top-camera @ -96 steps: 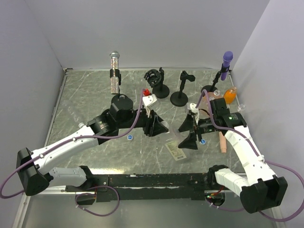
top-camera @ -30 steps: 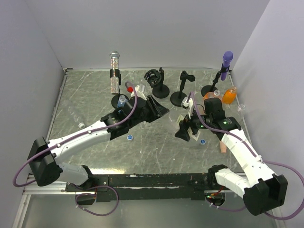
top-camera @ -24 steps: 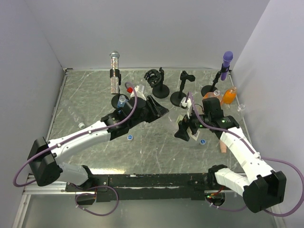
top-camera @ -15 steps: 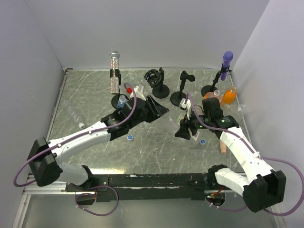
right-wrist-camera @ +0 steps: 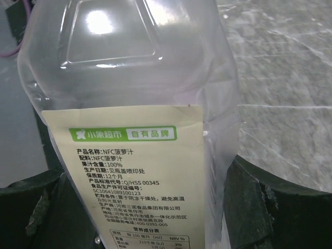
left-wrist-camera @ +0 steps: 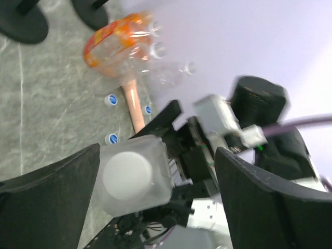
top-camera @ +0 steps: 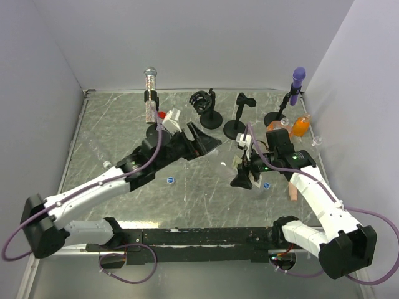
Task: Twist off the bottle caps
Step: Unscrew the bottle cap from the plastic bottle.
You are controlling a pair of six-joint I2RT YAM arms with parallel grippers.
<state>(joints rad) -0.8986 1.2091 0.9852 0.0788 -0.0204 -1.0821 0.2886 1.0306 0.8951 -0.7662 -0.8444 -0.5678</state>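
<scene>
My right gripper (top-camera: 243,176) (right-wrist-camera: 145,207) is shut on a clear bottle (right-wrist-camera: 129,78) with a yellow-green label, which fills the right wrist view. In the left wrist view the same bottle's white cap (left-wrist-camera: 127,174) faces the camera, sitting near the left finger inside the wide gap of my open left gripper (left-wrist-camera: 158,171). From above, the left gripper (top-camera: 198,138) stands left of and behind the right one. Loose blue caps lie on the table (top-camera: 170,180) (top-camera: 266,185) (left-wrist-camera: 111,138). Orange bottles (top-camera: 302,126) (left-wrist-camera: 116,44) lie by the right wall.
A silver glitter microphone (top-camera: 149,93) and a purple microphone (top-camera: 298,78) stand on black stands at the back. Two more black stands (top-camera: 209,112) (top-camera: 235,124) stand between them. A peach-coloured stick (top-camera: 292,187) lies at the right.
My left gripper has opened wide and the left arm has moved slightly toward the back of the table. The right gripper has closed on the bottle and moved slightly lower.
</scene>
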